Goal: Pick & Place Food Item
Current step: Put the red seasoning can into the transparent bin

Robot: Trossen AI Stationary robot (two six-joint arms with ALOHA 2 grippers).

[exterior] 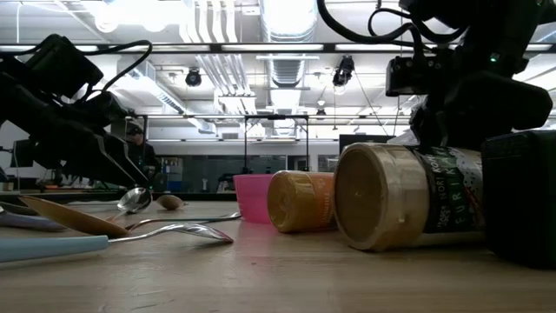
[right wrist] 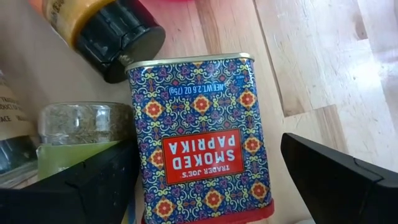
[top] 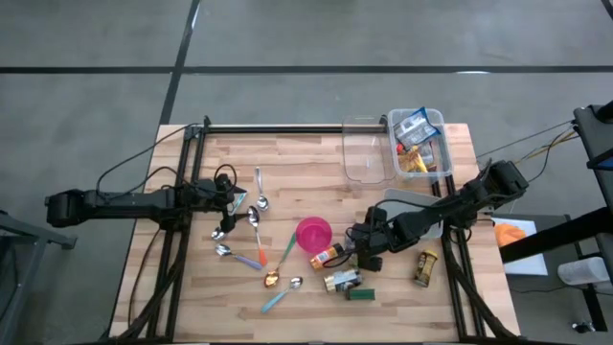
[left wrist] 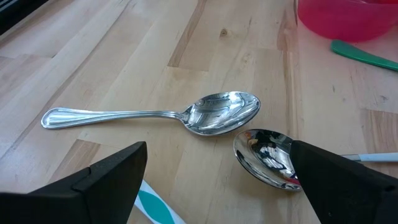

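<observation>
Right claw (top: 362,251) hangs low with fingers spread wide, nothing clamped, directly over the patterned blue-and-red smoked paprika tin (right wrist: 202,134) lying flat on the wooden surface (top: 287,153), just beside a dark-capped orange bottle (right wrist: 102,25). Left claw (top: 233,199), also spread wide, sits over two shiny metal spoons (left wrist: 205,113).

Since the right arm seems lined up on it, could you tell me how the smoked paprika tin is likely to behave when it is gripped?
The smoked paprika tin looks like rigid printed metal with flat sides, so it should hold its shape and not roll. Its glossy faces may be somewhat slippery between the open right tool. It lies close beside a herb jar and a dark-capped bottle, so nudging it probably shifts those too.
</observation>
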